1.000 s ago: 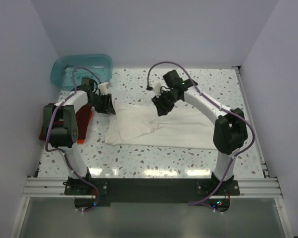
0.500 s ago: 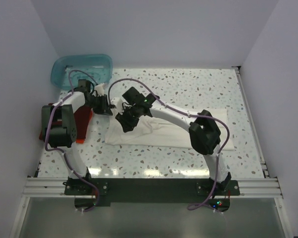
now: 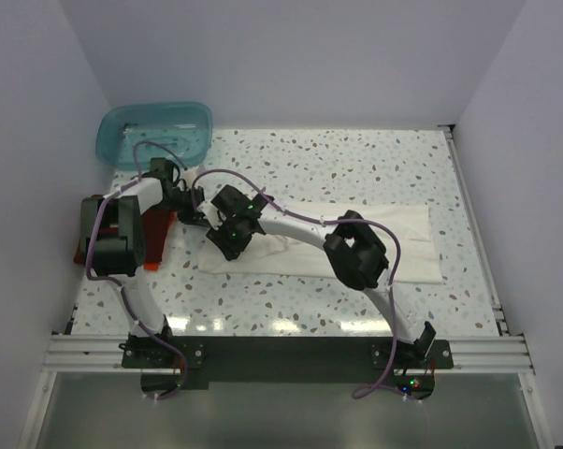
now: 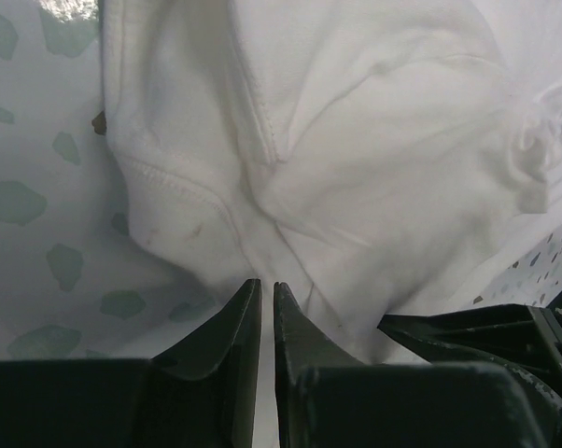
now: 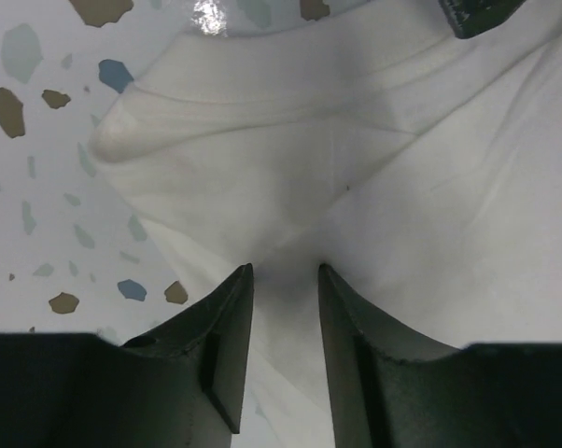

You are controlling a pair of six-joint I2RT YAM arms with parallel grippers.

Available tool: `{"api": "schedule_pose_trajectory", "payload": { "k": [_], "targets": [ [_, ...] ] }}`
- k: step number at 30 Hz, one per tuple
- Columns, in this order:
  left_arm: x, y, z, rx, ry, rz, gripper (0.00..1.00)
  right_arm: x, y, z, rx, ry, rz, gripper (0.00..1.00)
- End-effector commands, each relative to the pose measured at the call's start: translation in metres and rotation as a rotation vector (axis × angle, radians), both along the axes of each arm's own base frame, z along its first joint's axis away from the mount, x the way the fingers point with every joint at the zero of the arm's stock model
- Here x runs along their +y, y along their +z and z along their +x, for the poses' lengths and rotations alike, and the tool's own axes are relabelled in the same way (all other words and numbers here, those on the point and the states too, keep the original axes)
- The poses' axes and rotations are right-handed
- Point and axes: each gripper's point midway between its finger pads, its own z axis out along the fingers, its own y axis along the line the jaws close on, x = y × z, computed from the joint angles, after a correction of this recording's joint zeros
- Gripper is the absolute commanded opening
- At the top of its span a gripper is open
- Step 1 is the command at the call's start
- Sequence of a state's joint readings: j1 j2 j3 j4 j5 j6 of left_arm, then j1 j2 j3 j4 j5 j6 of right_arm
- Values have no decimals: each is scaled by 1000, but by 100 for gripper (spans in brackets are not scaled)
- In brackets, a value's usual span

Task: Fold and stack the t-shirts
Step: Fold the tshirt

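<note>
My right end effector (image 5: 283, 271) has swung left, spread over the cream-white t-shirt (image 3: 408, 243); left end effector (image 4: 267, 285) pinches thinly, so cloth may slip.

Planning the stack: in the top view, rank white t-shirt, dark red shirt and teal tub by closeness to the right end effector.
1. White t-shirt, under the right end effector.
2. Dark red shirt, to its left.
3. Teal tub, far-left corner.
</note>
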State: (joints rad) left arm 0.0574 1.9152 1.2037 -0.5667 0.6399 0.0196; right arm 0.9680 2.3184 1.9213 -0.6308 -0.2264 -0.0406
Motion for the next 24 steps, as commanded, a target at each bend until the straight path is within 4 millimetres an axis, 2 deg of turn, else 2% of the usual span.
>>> {"api": "schedule_pose_trajectory", "payload": {
  "k": [1,4,7,9,17,18,19,22,24],
  "targets": [
    [-2,-2,-1,9,-4,-13,15,19,19,14,-76,-47,45,38],
    [0,-6,-1,17,-6,-5,14,17,17,16,-82,-54,32,26],
    [-1,-11,-2,28,-3,-7,14,14,14,14,-77,-55,17,6],
    [0,-11,-1,28,-3,-7,14,13,16,13,-74,-52,20,0],
    [0,-14,-1,32,-1,-4,10,18,46,9,-84,-36,87,0],
    [0,-14,-1,32,-1,-3,10,19,48,9,-65,-71,94,5],
    [0,-14,-1,31,-1,-3,10,20,47,10,-66,-83,93,24],
    [1,-14,-2,36,3,-4,10,22,42,9,-98,-112,62,34],
    [-1,-14,-2,33,1,-5,11,24,36,5,-112,-115,40,35]
  ]
}}
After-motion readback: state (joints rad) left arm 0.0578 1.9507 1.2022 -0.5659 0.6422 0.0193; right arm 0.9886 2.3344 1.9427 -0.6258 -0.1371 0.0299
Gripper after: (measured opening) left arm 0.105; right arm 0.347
